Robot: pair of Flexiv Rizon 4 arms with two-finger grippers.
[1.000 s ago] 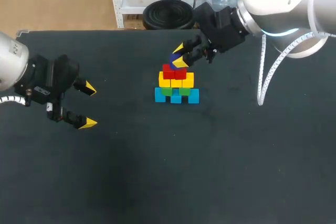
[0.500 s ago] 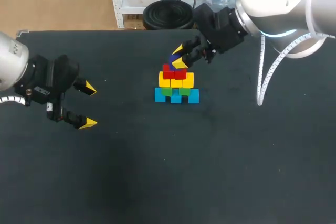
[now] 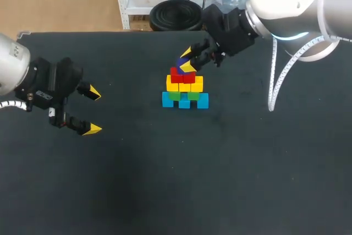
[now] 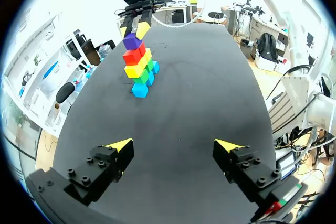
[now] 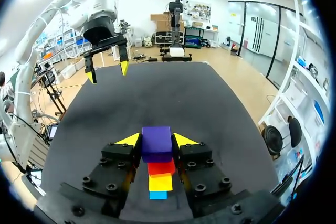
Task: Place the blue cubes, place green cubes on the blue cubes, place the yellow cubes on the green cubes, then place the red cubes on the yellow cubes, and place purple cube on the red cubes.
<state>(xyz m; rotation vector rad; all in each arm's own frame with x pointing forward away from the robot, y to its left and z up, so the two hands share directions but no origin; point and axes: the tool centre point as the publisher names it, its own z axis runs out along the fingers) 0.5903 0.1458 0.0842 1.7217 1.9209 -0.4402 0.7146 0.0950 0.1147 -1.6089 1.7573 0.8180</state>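
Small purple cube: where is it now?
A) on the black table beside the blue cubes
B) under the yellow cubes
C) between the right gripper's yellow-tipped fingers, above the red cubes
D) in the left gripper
C: in the right wrist view the small purple cube sits between both fingertips of the right gripper, directly above the red cubes; the left gripper is open and empty.

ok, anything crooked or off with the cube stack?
Nothing stands out. The layers sit level and in order: blue cubes, green cubes, yellow cubes, red cubes, with the purple cube on top, held by the right pincer. The left pincer is open, well clear of the stack.
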